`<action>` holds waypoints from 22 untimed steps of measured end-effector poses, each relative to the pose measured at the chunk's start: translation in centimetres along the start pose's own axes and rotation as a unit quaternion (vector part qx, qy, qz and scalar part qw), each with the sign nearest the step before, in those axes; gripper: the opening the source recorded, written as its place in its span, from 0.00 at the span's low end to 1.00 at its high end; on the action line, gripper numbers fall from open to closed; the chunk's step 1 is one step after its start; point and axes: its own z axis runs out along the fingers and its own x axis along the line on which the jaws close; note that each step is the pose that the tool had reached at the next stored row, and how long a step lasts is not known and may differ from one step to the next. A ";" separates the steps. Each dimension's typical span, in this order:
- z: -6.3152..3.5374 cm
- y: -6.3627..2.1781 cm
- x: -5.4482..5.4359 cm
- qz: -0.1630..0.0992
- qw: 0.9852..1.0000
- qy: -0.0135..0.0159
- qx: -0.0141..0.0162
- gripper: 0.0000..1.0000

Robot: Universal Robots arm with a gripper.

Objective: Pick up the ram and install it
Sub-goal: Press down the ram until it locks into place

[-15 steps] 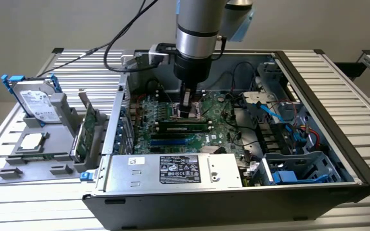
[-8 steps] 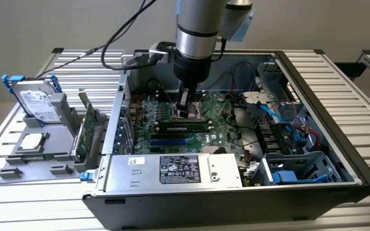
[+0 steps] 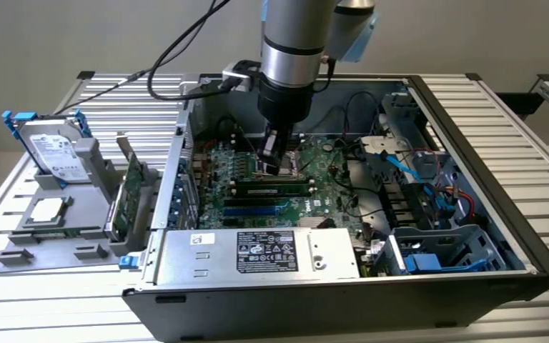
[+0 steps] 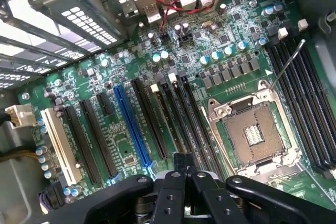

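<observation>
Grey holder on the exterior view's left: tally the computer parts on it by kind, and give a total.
Hard drive: 1
Processor chip: 1
Green expansion card: 1
Total: 3

Slatted table (image 3: 503, 136): computer case (image 3: 351, 300), grey rack (image 3: 55, 243)

Soft, even overhead light fills the exterior view, washing the slatted aluminium table (image 3: 55, 286) pale while the inside of the open computer case (image 3: 503, 236) falls into dim shadow beneath the arm (image 3: 294, 57). In the wrist view the motherboard (image 4: 210, 77) is evenly lit and fairly crisp, daylight blowing out white through the perforated rear panel (image 4: 79, 19). The black gripper (image 4: 181, 182), close to the lens, sits dark and slightly soft.
</observation>
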 end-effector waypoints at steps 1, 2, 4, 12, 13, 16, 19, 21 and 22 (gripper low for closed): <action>0.00 0.00 0.0 0.005 1.000 0.000 0.000 0.11; 0.00 0.01 0.0 0.011 1.000 0.001 0.001 0.11; 0.00 0.00 0.0 0.022 1.000 0.001 0.002 0.11; 0.00 0.01 0.0 0.063 0.998 0.004 0.008 0.11; 0.00 0.01 0.0 0.069 0.998 0.004 0.009 0.11; 0.00 0.01 0.0 0.084 0.996 0.005 0.011 0.11; 0.00 0.01 0.0 0.101 0.995 0.005 0.012 0.11; 0.00 0.01 0.0 0.112 0.994 0.006 0.013 0.11; 0.01 0.00 0.0 0.118 0.993 0.006 0.014 0.11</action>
